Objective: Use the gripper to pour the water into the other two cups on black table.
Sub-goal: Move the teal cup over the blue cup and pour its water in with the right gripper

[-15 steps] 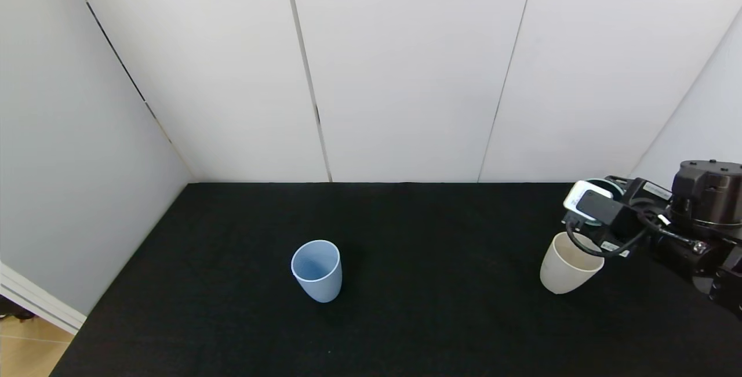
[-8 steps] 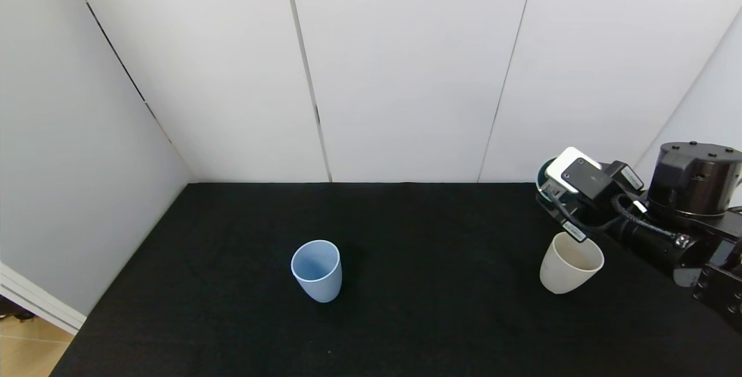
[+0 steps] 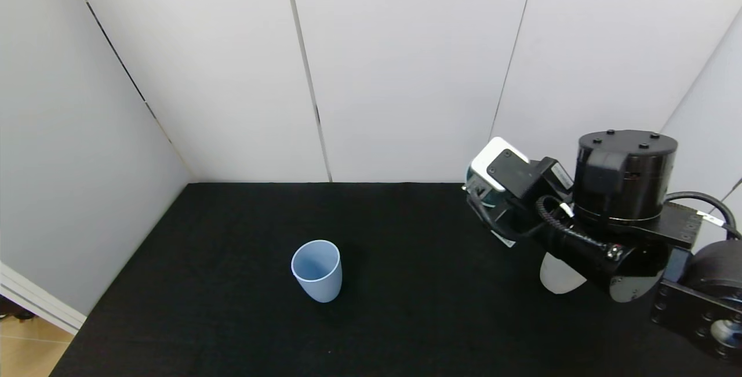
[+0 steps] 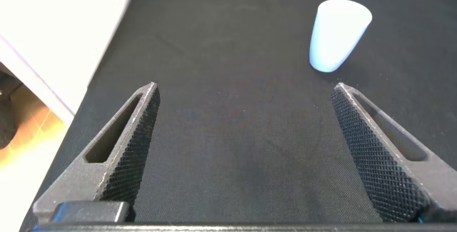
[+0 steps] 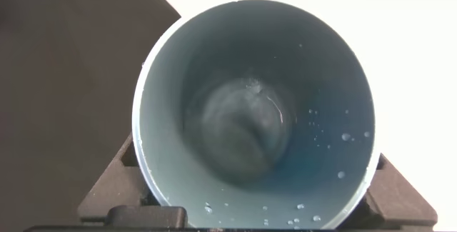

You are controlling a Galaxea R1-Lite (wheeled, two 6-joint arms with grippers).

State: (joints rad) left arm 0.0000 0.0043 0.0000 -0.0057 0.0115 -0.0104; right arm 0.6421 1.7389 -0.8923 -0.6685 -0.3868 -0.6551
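Observation:
My right gripper [image 3: 486, 198] is shut on a teal-green cup [image 3: 476, 187] and holds it above the black table [image 3: 406, 319], to the left of and above the cream-beige cup [image 3: 555, 277]. My arm hides most of that cup. In the right wrist view the teal-green cup [image 5: 257, 118] fills the frame, with a faint glint of water [image 5: 277, 114] at its bottom and drops on its inner wall. The light blue cup [image 3: 316, 269] stands upright at mid table, far to the left of this gripper. My left gripper [image 4: 245, 91] is open and empty, with the light blue cup [image 4: 339, 33] ahead of it.
White wall panels [image 3: 406, 75] close the table at the back and on both sides. The table's left edge [image 3: 81, 330] meets the wall, with a wooden floor beyond it.
My right arm has risen and swung left with the teal-green cup, from over the cream-beige cup toward mid table. The two standing cups have not moved.

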